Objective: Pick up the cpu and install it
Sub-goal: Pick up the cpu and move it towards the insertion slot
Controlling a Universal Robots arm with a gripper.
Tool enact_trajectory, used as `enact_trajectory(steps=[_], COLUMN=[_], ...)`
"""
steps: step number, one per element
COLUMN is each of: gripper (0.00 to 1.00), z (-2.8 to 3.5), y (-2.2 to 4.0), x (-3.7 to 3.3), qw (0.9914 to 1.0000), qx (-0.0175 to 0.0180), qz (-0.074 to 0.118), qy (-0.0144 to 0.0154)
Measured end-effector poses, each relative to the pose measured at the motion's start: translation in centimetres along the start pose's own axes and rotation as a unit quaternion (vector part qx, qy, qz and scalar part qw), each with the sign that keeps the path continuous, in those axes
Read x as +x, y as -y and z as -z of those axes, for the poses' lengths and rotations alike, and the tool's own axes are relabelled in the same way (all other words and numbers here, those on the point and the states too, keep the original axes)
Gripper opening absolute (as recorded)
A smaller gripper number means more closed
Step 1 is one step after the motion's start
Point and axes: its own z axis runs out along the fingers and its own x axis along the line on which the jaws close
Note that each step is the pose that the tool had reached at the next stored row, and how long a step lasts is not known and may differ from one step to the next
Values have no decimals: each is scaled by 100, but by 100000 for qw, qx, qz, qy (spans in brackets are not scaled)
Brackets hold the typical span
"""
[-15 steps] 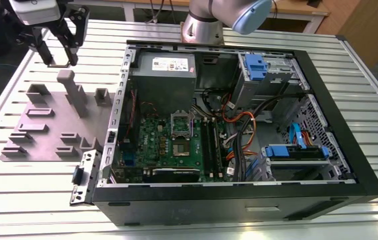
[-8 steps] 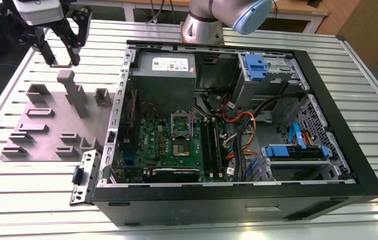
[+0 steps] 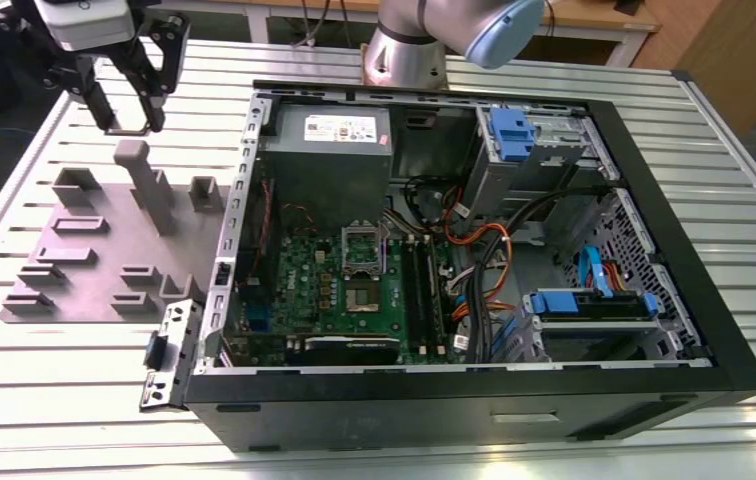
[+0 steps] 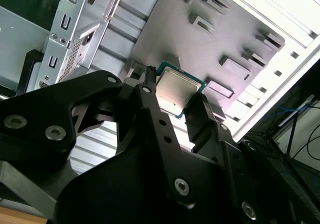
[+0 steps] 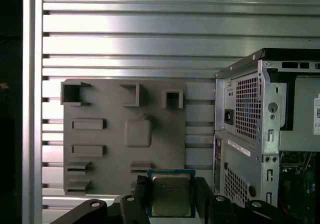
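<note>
Exterior view
- Gripper: the black two-fingered gripper (image 3: 129, 126) points down, its fingers drawn in close with a thin pale piece between their tips.
- Below the gripper: a flat grey plastic fixture plate (image 3: 85, 270) with upright blocks; the tallest grey block (image 3: 146, 190) stands just under the fingertips, apart from them.
- To the exterior view's right of the gripper: an open black desktop computer case (image 3: 485, 405) lying on its side, with a green circuit board (image 3: 331, 290) inside, well apart from the gripper.
- Support: a slatted silver aluminium table (image 3: 58, 400) carries plate and case.

Second wrist view
- Gripper: the jaws of the gripper (image 4: 176, 95) are clamped on the cpu (image 4: 179, 86), a thin square chip with a pale silver-grey metal top and green rim.
- Cpu place: between the fingertips, held by two opposite edges, clear of the fixture plate (image 4: 200, 34) beyond it.
- Beside the gripper: the case's perforated metal wall (image 4: 75, 29).

First wrist view
- Gripper: the black fingers (image 5: 141, 190) press both sides of the cpu (image 5: 171, 194), whose metal top faces the camera.
- Beyond the gripper: the fixture plate (image 5: 110, 134) on the table (image 5: 150, 34), the case (image 5: 250, 114) beside it.
</note>
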Motion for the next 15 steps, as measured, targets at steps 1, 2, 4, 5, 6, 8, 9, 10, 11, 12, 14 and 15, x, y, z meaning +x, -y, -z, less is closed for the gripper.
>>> enact_trajectory(steps=[1, 2, 4, 5, 6, 8, 9, 10, 11, 12, 14, 15], gripper=[47, 47, 47, 47, 47, 47, 47, 47, 47, 47, 47, 47], z=[0, 0, 0, 0, 0, 0, 0, 0, 0, 0, 0, 0], y=[0, 0, 0, 0, 0, 0, 0, 0, 0, 0, 0, 0], x=[-7, -13, -26, -33, -40, -62, -69, -77, -84, -88, -94, -99], qw=[100000, 100000, 100000, 100000, 100000, 100000, 100000, 100000, 100000, 100000, 100000, 100000], qx=[-2, -3, -1, -3, 0, -2, -4, -3, -1, -3, -4, -2], qz=[3, 1, 0, 0, 1, 0, 0, 1, 4, 1, -2, 0], qy=[1, 2, 0, 0, -2, 1, 4, 2, -1, 2, 4, -2])
